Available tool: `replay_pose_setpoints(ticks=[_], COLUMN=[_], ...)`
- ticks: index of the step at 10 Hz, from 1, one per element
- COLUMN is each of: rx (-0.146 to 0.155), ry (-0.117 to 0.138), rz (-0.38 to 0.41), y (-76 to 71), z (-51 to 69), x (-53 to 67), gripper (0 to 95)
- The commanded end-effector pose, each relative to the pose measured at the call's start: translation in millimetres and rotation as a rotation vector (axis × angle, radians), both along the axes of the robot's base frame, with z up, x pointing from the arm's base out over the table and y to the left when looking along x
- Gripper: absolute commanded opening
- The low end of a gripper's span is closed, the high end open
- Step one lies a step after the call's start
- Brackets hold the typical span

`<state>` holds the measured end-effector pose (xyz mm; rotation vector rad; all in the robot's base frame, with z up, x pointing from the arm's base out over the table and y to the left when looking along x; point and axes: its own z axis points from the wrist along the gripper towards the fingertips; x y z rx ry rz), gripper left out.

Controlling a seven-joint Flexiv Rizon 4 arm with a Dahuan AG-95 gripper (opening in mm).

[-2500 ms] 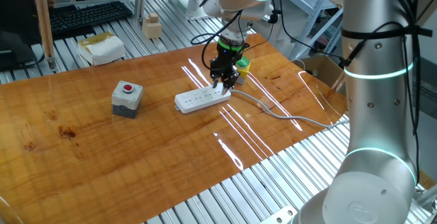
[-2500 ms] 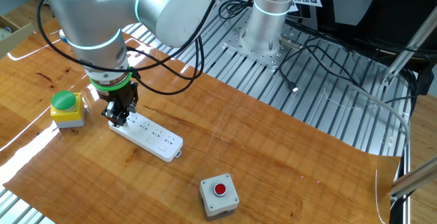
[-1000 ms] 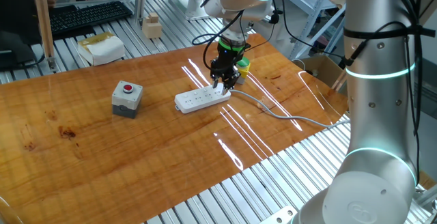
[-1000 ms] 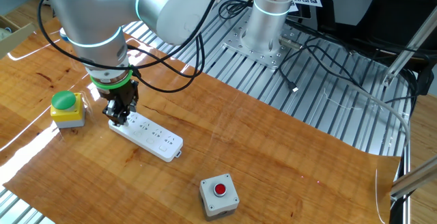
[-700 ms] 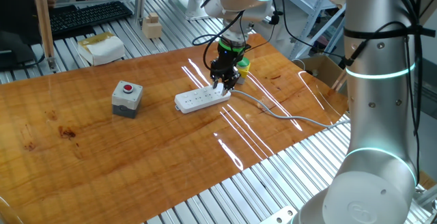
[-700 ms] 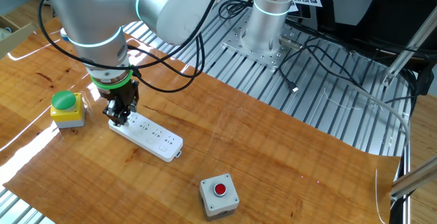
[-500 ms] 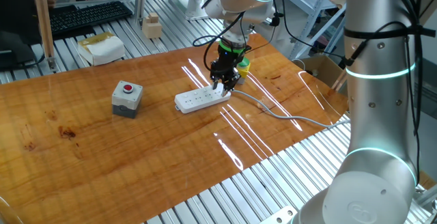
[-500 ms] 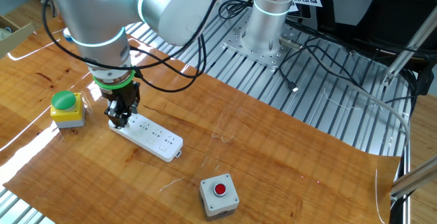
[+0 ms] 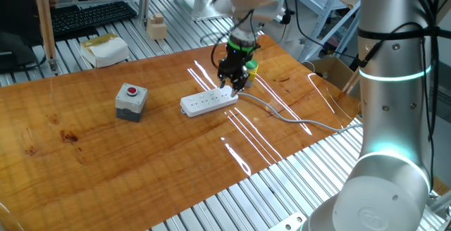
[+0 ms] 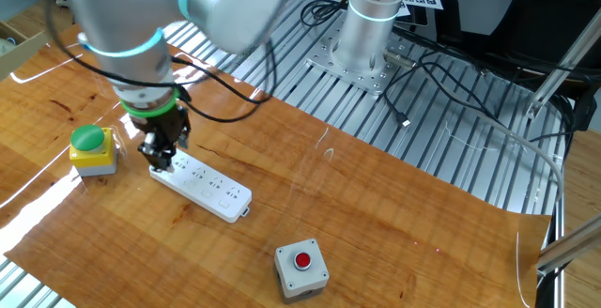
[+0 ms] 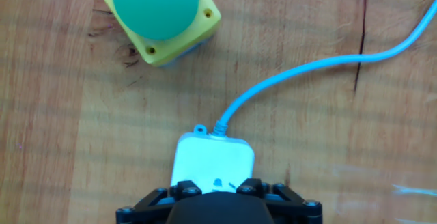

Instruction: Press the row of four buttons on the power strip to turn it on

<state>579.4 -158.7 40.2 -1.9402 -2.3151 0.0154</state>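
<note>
One power strip [image 9: 208,102] lay mid-worktop [image 9: 141,160], between one yellow box [image 10: 91,149] and one grey box [image 9: 131,101]. The gripper [image 9: 232,84] hung over the strip's cable end; whether its jaws were released could not be told.

Count on counter [image 9: 141,160]: 1 white power strip [image 9: 208,102] with 1 cable [image 9: 296,122], 1 grey box with red button [image 9: 131,101], 1 yellow box with green button [image 10: 91,148].

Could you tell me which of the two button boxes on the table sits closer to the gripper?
The yellow box with the green button, just beside the gripper at the power strip's cable end; the grey box with the red button lies beyond the strip's far end.
</note>
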Motion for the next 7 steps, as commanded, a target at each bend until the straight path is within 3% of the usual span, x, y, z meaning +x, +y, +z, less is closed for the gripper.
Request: replay_pose_setpoints(ticks=[1,4,7], rx=[-0.002,-0.006,-0.004], ry=[-0.002,0.001,-0.002], rz=[-0.006,-0.019,-0.02], y=[5.0,21.0,26.5], z=[3.6,4.8,2.3], x=[-4.5,-11.3,-17.2], gripper=[57.0,57.0,57.0])
